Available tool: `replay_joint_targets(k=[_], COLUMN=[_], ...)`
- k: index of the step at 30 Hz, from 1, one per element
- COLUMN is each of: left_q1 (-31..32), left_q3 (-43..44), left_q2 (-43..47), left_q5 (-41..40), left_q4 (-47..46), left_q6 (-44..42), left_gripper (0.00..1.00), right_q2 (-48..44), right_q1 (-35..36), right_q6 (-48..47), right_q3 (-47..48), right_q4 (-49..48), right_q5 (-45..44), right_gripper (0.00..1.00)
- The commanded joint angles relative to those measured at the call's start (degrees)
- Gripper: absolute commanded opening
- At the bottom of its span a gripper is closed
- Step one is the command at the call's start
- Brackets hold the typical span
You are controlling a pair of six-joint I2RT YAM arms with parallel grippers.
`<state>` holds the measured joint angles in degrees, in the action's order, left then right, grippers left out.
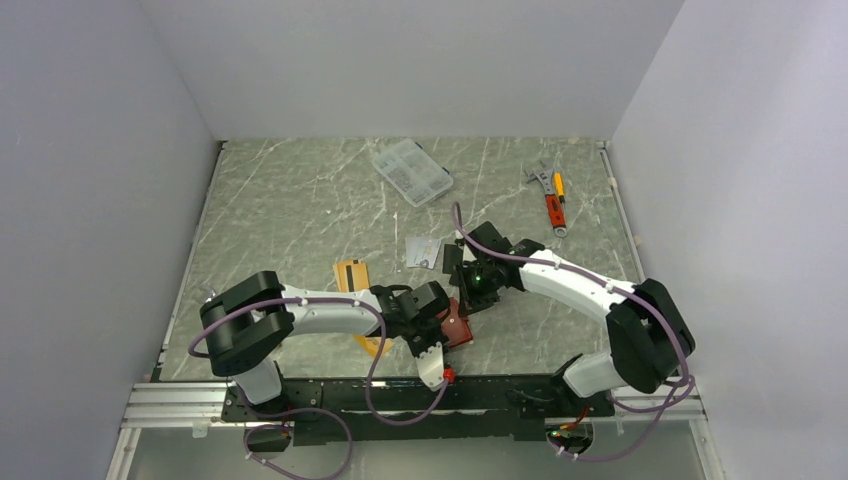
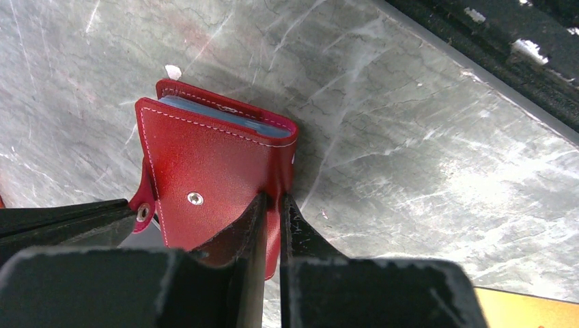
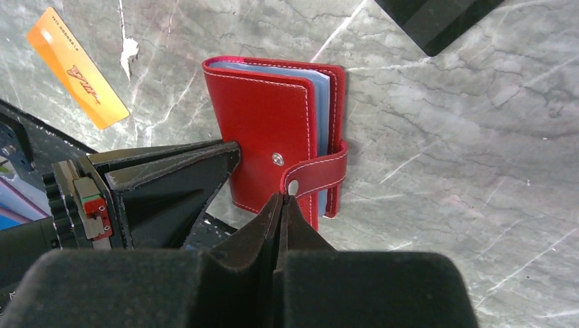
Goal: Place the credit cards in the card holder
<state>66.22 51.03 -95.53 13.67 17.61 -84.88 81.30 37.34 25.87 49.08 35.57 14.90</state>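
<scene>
With left claw [image 2: 273, 198] nearly closed, clamping holder [image 2: 205, 157] cover; with right claw [image 3: 283, 198] shut tight at unsnapped tab [image 3: 317, 172], cannot tell whether gripping. Resting near desk [image 1: 300, 190] front edge, between both. Orange card [image 3: 76, 68], grey card [image 1: 425, 252] loose on desk; none seen inserted, all loading left.

you're looking at a card holder [image 3: 266, 130] in red, with pale stitching along its edges, light blue leaves inside and silver snap studs. the worktop [image 3: 450, 123] is grey-green marble with white veins. left of the holder, an orange card [image 3: 76, 67] carries darker orange lettering. the right fingers [image 3: 263, 229] are matt black. far right, a tool [image 1: 554, 212] shows orange and red.
</scene>
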Motion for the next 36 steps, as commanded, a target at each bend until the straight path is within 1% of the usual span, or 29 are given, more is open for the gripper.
replay_joint_targets(k=[1, 17, 28, 36], left_q1=[0.5, 0.5, 0.5, 0.5], left_q3=[-1.4, -1.1, -0.9, -0.7], left_q2=[-5.1, -5.1, -5.3, -5.7], left_q5=[2.3, 2.2, 2.4, 2.6], left_q4=[4.0, 4.7, 5.4, 5.7], left_q6=[0.3, 0.4, 0.6, 0.7], left_gripper=[0.08, 0.06, 0.05, 0.05], right_q2=[0.7, 3.1, 6.5, 5.6], right_q1=[1.1, 2.7, 2.7, 0.7], right_q6=[-0.6, -1.0, -1.7, -1.2], right_q3=[-0.3, -0.8, -0.7, -1.9], right_q4=[-2.3, -3.3, -5.1, -7.5], right_q5=[2.1, 5.4, 5.4, 6.1], right_gripper=[0.0, 0.0, 0.0, 0.0])
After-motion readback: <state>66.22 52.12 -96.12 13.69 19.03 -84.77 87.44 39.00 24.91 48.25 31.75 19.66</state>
